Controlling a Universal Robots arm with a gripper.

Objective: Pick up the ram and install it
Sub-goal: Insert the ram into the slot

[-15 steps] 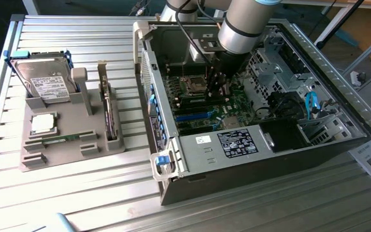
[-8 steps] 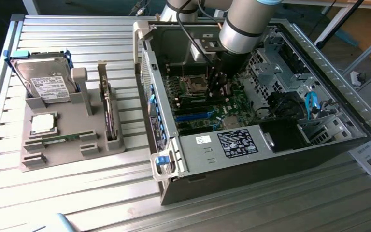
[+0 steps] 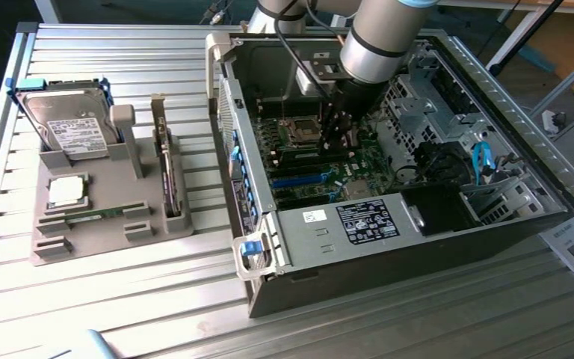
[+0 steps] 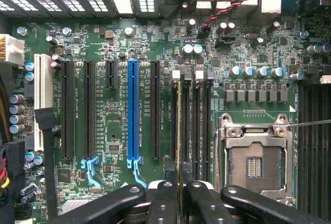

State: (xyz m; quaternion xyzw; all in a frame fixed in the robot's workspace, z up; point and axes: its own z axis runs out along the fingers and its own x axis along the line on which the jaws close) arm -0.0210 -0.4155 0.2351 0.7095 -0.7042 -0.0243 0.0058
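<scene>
My gripper (image 4: 180, 187) hangs inside the open computer case (image 3: 486, 217), low over the green motherboard (image 4: 116, 48). Its two dark fingers (image 4: 164, 200) stand close together with a thin board edge between them. That is the ram (image 4: 179, 125), seen edge-on and lined up along the outermost of the black memory slots (image 4: 199, 125) beside the empty processor socket (image 4: 253, 162). I cannot tell how deep the ram sits in its slot. In the exterior view the gripper (image 3: 339, 146) points down at the board beside the socket.
A grey holder (image 3: 87, 247) at the exterior view's left carries a hard drive (image 3: 72, 127), a square silver processor chip (image 3: 68, 191), an upright dark expansion card (image 3: 173, 179) and another green memory stick (image 3: 93, 217). Case walls, a drive cage (image 3: 417, 97) and blue cables (image 3: 481, 161) surround the arm.
</scene>
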